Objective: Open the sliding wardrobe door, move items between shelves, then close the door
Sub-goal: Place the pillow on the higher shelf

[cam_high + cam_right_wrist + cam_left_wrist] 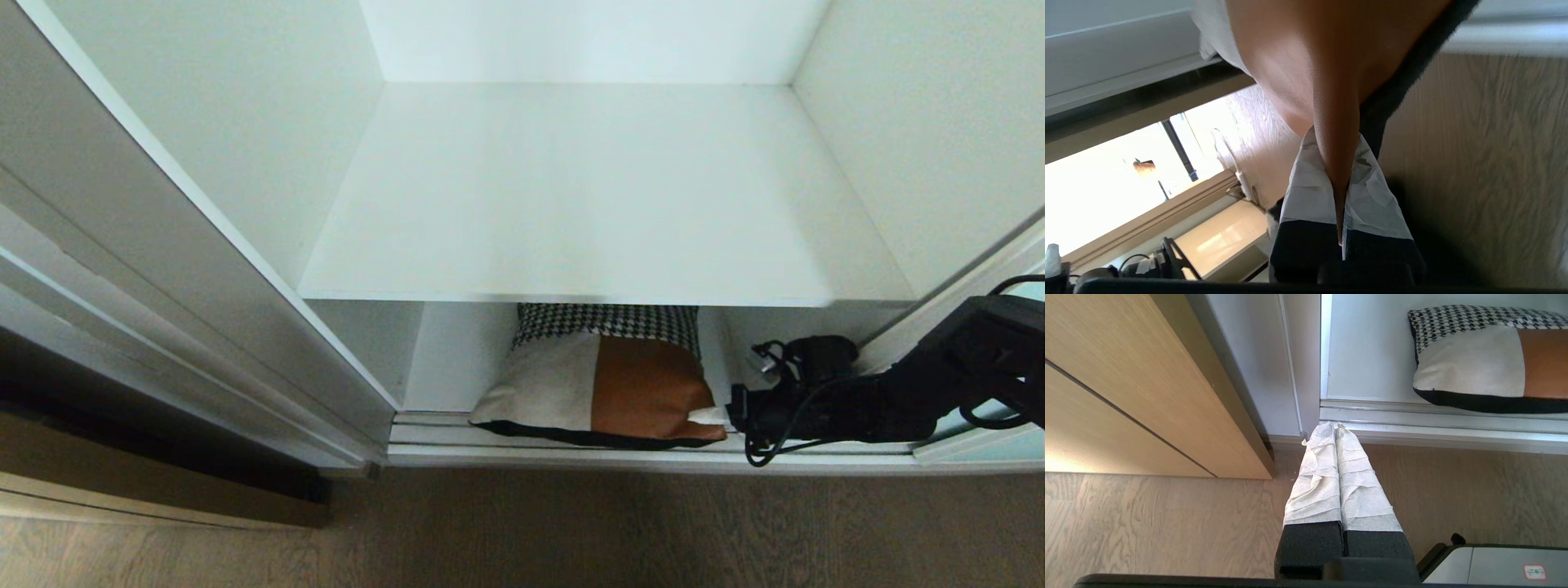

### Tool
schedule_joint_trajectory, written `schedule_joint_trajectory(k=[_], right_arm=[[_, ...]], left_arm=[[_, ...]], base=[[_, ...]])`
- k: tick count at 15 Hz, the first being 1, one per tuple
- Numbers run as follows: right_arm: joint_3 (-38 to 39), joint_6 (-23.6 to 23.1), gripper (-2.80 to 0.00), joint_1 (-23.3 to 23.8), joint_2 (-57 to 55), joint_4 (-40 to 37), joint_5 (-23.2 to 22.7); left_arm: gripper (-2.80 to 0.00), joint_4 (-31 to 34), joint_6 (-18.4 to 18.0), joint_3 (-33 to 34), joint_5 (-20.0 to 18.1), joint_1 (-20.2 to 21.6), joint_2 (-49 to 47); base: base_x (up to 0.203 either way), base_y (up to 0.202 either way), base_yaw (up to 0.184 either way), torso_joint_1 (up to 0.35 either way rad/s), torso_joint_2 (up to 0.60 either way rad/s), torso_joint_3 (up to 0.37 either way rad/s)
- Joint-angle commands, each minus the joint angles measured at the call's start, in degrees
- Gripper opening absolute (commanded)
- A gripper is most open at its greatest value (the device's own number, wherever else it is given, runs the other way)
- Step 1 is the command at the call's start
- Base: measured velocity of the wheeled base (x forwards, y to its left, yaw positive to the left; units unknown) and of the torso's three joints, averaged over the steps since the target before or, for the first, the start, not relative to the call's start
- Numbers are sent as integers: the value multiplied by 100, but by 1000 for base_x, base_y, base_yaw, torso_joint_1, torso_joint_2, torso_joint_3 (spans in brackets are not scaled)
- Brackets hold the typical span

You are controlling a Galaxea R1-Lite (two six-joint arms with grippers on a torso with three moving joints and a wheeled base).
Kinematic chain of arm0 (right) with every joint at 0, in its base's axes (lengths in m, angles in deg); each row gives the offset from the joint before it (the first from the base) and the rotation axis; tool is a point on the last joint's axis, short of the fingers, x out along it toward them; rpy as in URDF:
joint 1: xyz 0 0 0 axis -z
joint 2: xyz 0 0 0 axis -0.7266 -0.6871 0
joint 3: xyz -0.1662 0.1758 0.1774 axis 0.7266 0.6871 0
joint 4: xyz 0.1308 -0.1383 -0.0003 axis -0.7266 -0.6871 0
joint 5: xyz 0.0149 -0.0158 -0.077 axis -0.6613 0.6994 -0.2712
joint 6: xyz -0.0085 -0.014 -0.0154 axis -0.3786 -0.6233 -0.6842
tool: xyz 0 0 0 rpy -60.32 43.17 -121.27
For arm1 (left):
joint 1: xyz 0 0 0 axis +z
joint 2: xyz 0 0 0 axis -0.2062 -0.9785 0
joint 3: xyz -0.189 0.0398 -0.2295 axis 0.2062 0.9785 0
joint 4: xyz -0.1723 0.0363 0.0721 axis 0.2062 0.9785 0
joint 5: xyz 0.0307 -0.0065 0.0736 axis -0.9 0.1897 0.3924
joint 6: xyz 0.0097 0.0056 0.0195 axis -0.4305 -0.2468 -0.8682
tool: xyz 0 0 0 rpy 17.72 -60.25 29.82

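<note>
The item (637, 384) is a soft cushion-like bundle with a houndstooth band, a white patch, a tan-brown patch and a black edge. It lies on the lower shelf (1367, 355), its front over the door track. My right gripper (718, 416) reaches in from the right and is shut on its brown corner (1306, 61), the fabric pinched between the white-wrapped fingers (1306, 192). The upper shelf (588, 196) is a bare white board. A strip of the pale aqua sliding wardrobe door (992, 445) shows behind the right arm. My left gripper (1334, 426) hangs shut over the floor, holding nothing.
A silver door track (571, 445) runs along the wardrobe's front edge. Wood floor (522, 531) lies in front. A light wooden panel (1147, 388) stands left of the wardrobe. White side walls (245, 139) close in the compartment. Part of my base (1494, 565) shows below the left gripper.
</note>
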Motion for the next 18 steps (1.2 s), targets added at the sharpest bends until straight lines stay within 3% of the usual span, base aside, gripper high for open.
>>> schedule_joint_trajectory(k=[1,5,10,13,16,18], right_arm=[[334,7,-280,24,165,21,52],[737,-39,-280,17,234,142,749],[738,-6,-280,29,224,391,792],[753,-48,-280,29,193,397,792],[762,-55,-280,29,191,397,792],[766,-70,-280,29,179,405,792]], left_arm=[[-280,-19,85,9,38,0,-8],[-280,-24,115,9,39,0,-8],[-280,171,-326,-46,-120,4,-172],[-280,267,-372,-285,-190,7,-432],[-280,985,259,-1198,-556,5,-1483],[-280,1833,603,-1705,-1214,1,-2133]], base=[[0,0,0,0,0,0],[0,0,0,0,0,0],[0,0,0,0,0,0],[0,0,0,0,0,0],[0,0,0,0,0,0],[0,0,0,0,0,0]])
